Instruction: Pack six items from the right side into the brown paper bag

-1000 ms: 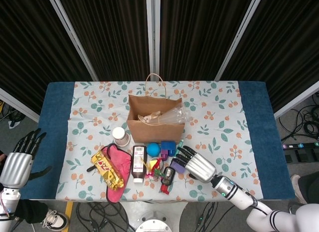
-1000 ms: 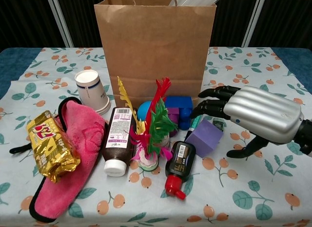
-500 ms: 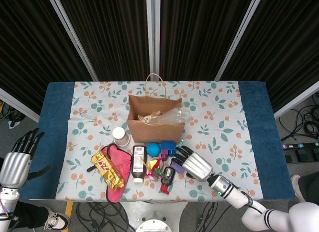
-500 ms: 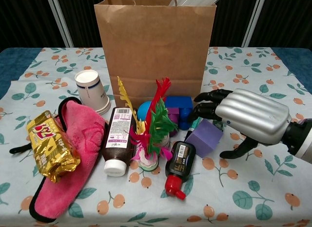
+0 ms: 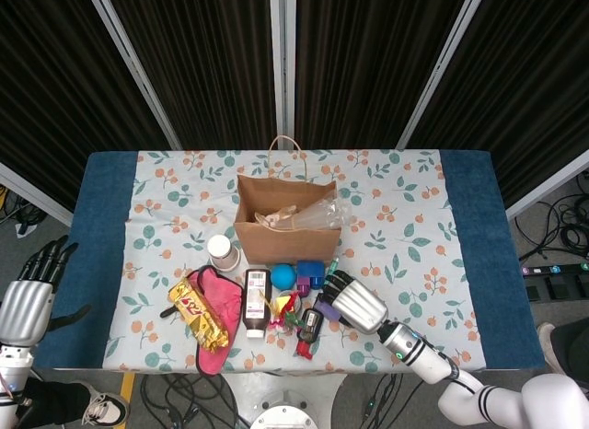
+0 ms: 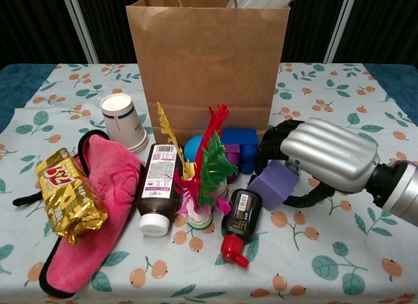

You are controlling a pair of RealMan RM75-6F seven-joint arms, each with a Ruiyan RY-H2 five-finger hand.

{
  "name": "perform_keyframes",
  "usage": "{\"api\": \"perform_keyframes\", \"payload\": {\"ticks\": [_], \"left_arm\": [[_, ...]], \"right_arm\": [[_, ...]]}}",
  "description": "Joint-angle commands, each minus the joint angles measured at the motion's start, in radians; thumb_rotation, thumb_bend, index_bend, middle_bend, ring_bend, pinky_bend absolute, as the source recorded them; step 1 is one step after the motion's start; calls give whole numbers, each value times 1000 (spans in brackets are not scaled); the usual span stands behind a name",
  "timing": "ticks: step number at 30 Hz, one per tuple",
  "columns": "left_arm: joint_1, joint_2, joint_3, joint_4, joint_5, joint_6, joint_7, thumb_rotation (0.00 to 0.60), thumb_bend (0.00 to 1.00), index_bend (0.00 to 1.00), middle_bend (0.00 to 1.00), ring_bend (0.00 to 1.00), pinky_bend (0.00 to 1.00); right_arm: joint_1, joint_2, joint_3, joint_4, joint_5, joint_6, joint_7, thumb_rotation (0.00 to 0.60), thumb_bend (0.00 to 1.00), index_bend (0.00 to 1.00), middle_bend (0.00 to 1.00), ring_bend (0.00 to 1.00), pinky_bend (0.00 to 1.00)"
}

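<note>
Purple block [image 6: 273, 184] on the bench [image 5: 405, 226], gripped by the right hand [image 6: 321, 154], just in front of the brown paper bag [image 6: 208, 62].
Right-hand fingers [image 6: 270, 149] curl behind the block's far side while the thumb hooks under its right side, so the hand holds it. Beside it lie a small dark bottle with a red cap [image 6: 238, 223], a feather shuttlecock [image 6: 200, 177], a blue ball [image 6: 193, 148] and a blue toy block [image 6: 240, 146]. The left hand [image 5: 29, 300] hangs off the bench's left edge, fingers spread wide, holding nothing.
</note>
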Motion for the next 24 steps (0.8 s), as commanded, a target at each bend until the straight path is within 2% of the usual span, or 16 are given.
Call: {"api": "perform_keyframes", "payload": {"ticks": [1,6,10,13,16,19,21,24], "left_arm": [[0,2,-1,0,-1,0,-4,600,16,100,130,34,154],[2,6,1,-7,3,4,-10,600,16,100,130,35,154],[2,9,3,-15,5,2,-9,600,16,100,130,34,154],[1,12,9,-24,12,-1,-4,600,16,100,130,34,154],[-1,13,14,-34,20,-5,4,600,15,100,130,34,154],[-4,12,16,-41,30,-6,9,600,15,100,130,34,154],[-7,13,17,-44,38,-5,13,600,16,100,130,34,154],[-9,16,17,-52,41,-6,16,600,16,100,130,34,154]], "right_arm": [[0,1,-1,1,-1,12,4,600,156,508,450,299,296],[-11,47,-3,-41,-11,64,8,600,165,509,452,300,297],[-21,142,13,-166,-44,159,-23,600,165,509,452,300,297],[-23,249,45,-326,-82,241,-72,600,165,509,452,300,297],[-21,354,98,-498,-124,316,-133,600,170,510,450,300,298],[-8,441,174,-655,-140,352,-187,600,176,510,452,302,298],[6,476,232,-745,-111,345,-210,600,178,511,453,309,303],[38,478,309,-842,-20,303,-208,600,181,511,453,317,313]]}}
